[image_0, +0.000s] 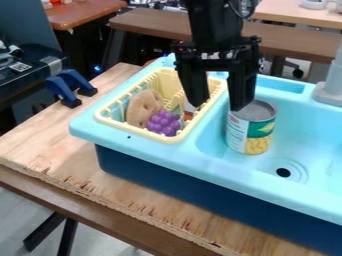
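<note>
Nearest lies the wooden board (60, 150), with the light-blue toy sink (147, 150) on it and a drain (283, 172) low in the basin. Past the sink's front rim sits a pale-yellow basket (137, 131), holding purple grapes (163, 123) and a flat tan piece (143, 107). The gripper (217, 106) hangs over the basket's basin-side edge, its two fingers spread wide with nothing held between them. Its right-hand finger in the view overlaps the can (250, 129) – whether they touch is hard to tell from this angle.

A sound grip on the can would want both fingers clear of the basket rim, squared across the round side and closed evenly, so it doesn't tip or roll out. The can stands upright at the left of the basin: dull grey lid, white-and-green label, yellow kernels pictured low down. Farther back are blue clamps (62, 92) and a brown bench (150, 25).
</note>
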